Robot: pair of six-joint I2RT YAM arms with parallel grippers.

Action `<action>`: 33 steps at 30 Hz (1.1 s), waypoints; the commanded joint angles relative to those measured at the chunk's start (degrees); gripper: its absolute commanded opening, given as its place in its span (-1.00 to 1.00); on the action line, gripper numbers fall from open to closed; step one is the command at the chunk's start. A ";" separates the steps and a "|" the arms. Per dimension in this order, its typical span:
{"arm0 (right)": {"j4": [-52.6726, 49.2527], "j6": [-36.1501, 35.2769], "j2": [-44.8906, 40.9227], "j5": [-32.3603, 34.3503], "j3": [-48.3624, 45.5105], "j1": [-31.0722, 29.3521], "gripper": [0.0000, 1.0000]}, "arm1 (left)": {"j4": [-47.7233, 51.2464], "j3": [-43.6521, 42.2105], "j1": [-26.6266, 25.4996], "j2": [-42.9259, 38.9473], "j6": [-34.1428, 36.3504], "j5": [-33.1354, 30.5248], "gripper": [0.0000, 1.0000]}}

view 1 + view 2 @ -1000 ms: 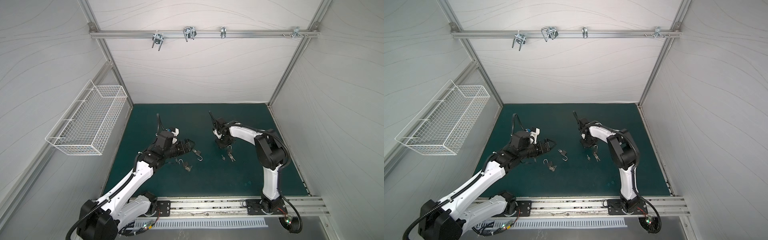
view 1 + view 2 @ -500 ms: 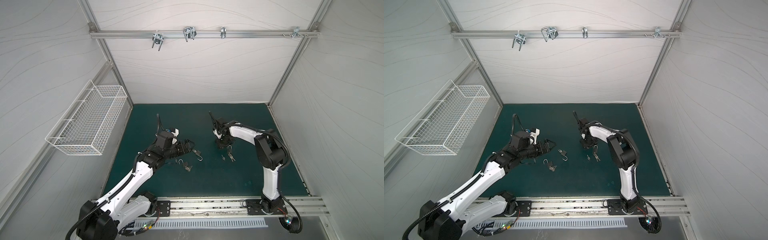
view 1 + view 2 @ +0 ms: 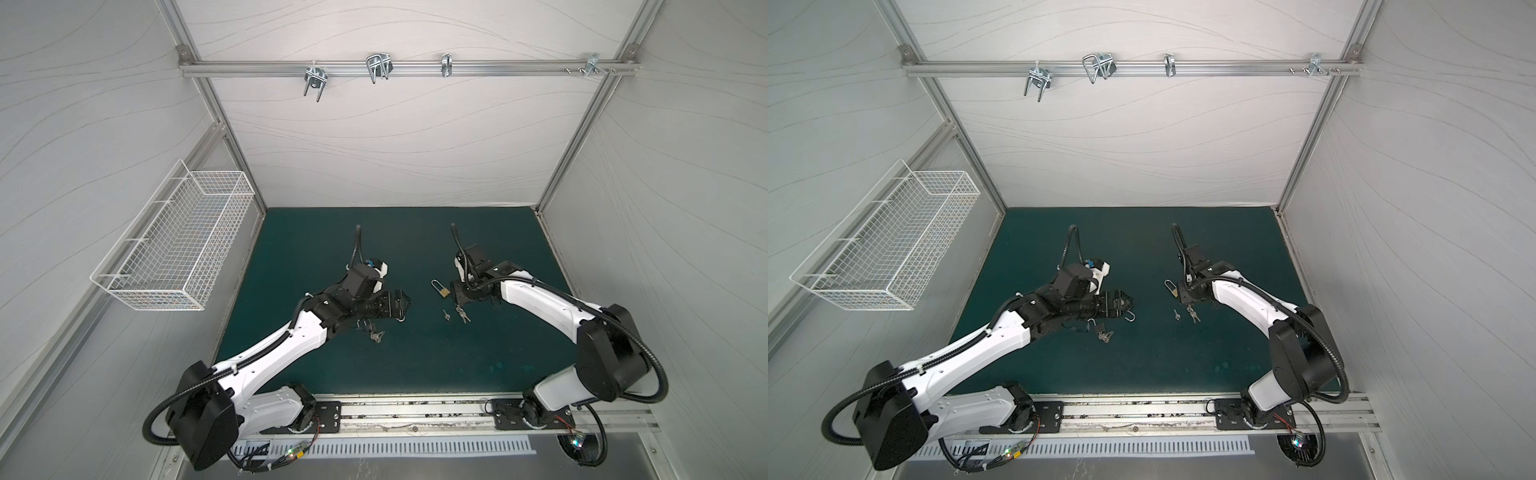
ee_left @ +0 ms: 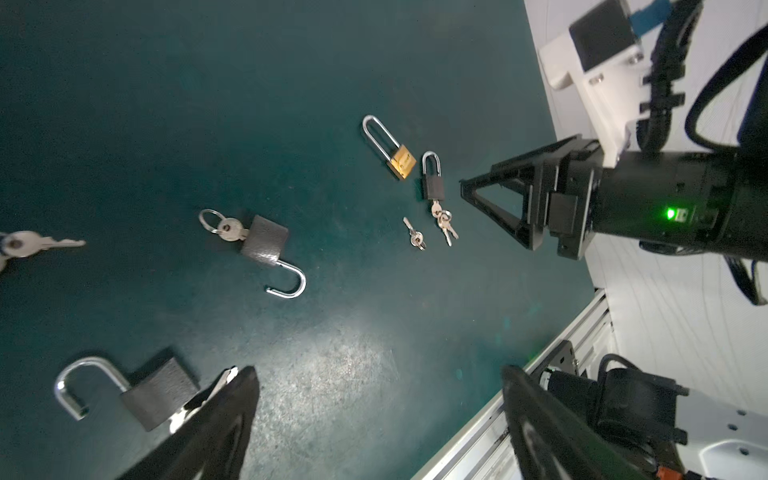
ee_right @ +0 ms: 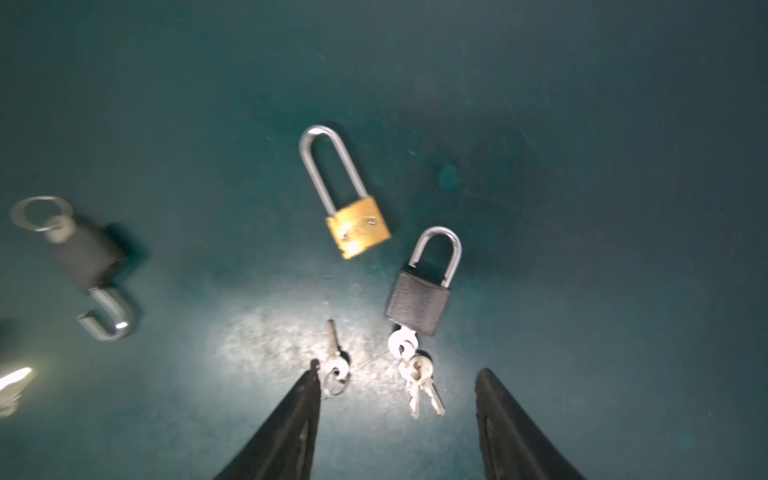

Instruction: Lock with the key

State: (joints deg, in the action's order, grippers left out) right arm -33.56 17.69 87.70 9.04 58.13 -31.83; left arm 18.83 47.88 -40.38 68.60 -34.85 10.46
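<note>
Hovering jaws apart, the right tool [image 5: 400, 370] flanks the black padlock's keys [image 5: 424, 388].

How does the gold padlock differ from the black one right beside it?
The gold padlock has a long, narrow shackle; the black padlock a short one. A key bunch sits at the black padlock's base, none at the gold padlock's. Both lie flat, shackles closed.

Both top views are bright, evenly lit and sharp, the white walls [image 3: 395, 145] stretched by wide-angle distortion toward the edges. The wrist views are dimmer. A pale glare patch lies on the green mat [image 5: 266, 332], and the open black padlock [image 5: 89, 257] is smeared by blur in the right wrist view.
</note>
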 commanded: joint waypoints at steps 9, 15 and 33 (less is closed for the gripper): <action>-1.17 4.17 10.34 2.35 3.41 0.27 0.12 | -6.08 1.80 -3.06 2.12 -0.66 -1.87 0.84; -1.10 4.10 13.77 2.95 5.91 0.20 0.07 | -4.23 0.29 -3.06 0.08 -0.26 -3.38 0.84; -2.20 3.51 17.57 3.67 7.09 0.57 -0.05 | -3.12 -1.01 -3.03 -3.40 -1.23 -5.52 0.83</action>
State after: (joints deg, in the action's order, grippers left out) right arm -33.98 21.19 103.92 11.86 64.55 -31.62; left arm 16.16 46.04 -43.31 65.67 -36.01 6.20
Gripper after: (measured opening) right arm 0.479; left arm 0.918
